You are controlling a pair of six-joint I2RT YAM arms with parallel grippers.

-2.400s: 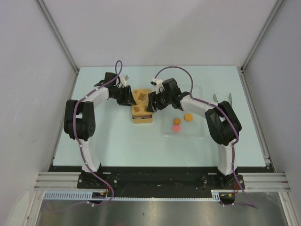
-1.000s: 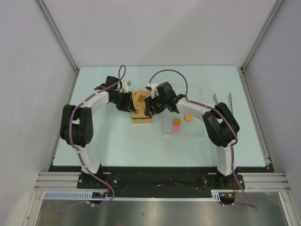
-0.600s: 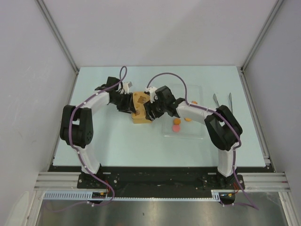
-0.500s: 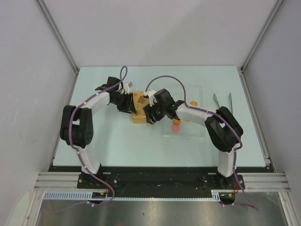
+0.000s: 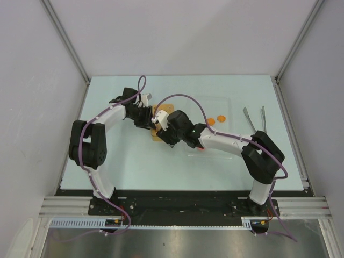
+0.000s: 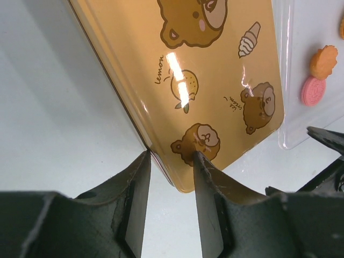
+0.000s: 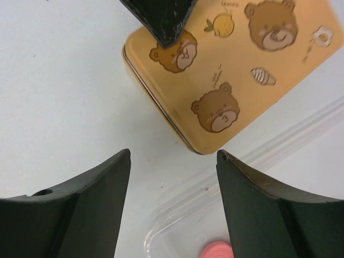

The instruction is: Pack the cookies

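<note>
A yellow bear-print tin (image 5: 165, 111) lies closed on the table left of a clear tray (image 5: 228, 107). My left gripper (image 5: 148, 119) is closing on the tin's (image 6: 215, 80) near corner (image 6: 171, 156), one finger on its side, the other over the lid. My right gripper (image 5: 165, 137) hangs open and holds nothing (image 7: 173, 161), just short of the tin's (image 7: 226, 70) other corner, above the tray's edge (image 7: 161, 226). Two orange cookies (image 5: 212, 121) sit at the tray's back. An orange cookie (image 6: 323, 61) and a pink one (image 6: 313, 90) lie together; the pink cookie (image 7: 217, 251) shows below my right jaws.
Metal tongs (image 5: 253, 118) lie on the table right of the tray. My right forearm (image 5: 215, 141) stretches across the tray's front part and hides some of it. The table's edges and side walls frame the area.
My right arm has swung toward the tray's front and its jaws have stayed open. The tin has not turned. Two orange cookies at the tray's back are uncovered.
</note>
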